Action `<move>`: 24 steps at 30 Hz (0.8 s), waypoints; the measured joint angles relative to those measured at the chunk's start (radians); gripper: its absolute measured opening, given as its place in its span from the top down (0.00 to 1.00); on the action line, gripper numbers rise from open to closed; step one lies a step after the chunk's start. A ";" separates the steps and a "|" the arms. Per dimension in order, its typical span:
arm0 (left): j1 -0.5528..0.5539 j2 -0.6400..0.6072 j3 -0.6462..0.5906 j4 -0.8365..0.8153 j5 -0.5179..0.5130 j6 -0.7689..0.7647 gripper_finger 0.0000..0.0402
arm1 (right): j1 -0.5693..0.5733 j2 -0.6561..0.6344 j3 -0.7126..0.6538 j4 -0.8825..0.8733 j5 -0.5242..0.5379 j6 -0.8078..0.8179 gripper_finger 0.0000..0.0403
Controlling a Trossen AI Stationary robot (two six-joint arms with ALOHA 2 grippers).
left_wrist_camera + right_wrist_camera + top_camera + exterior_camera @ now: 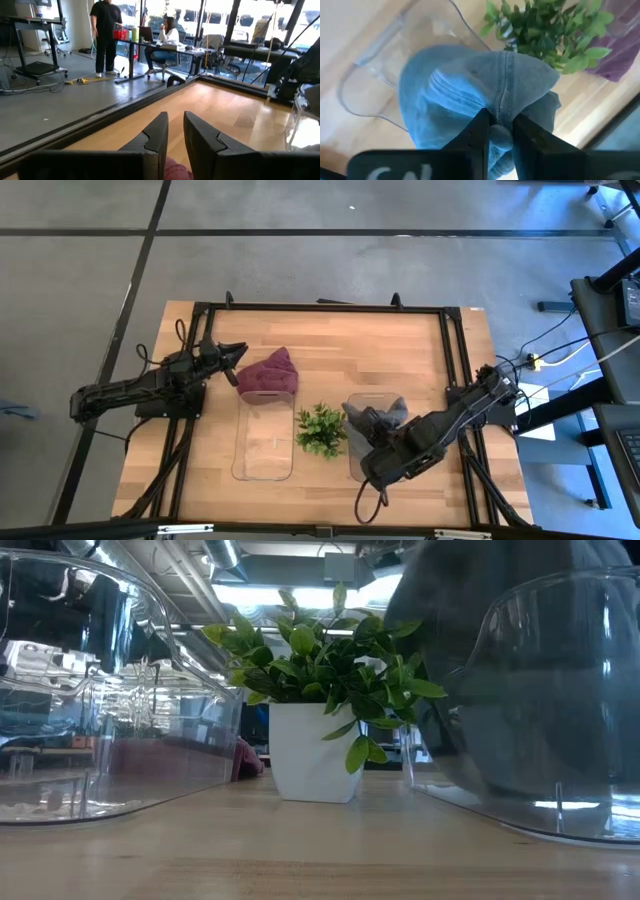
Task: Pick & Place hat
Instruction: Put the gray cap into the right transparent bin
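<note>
right end effector (499, 131): clamped on a fold of the blue-grey hat (470, 85), held over a clear bin (372, 442) | potted plant (321, 428): just beside it | left end effector (175, 132): fingers nearly together, empty, maroon hat (268, 374) just beside it on the desk (400, 350)

You're in an open office-style lab: a bare concrete floor (330, 270) with taped lines, people at desks (165, 47), monitors, big windows (250, 20), exposed ceiling ducts (225, 555).
</note>
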 joint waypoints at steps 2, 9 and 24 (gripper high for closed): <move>0.000 0.012 0.000 0.000 0.000 -0.001 0.86 | 0.000 0.002 -0.036 0.000 0.035 0.000 0.86; 0.000 0.047 0.000 0.000 0.000 -0.002 0.86 | 0.000 -0.003 -0.142 -0.002 0.179 -0.003 0.84; 0.000 0.057 0.000 0.000 0.000 -0.002 0.86 | 0.000 -0.006 -0.150 -0.001 0.196 0.051 0.78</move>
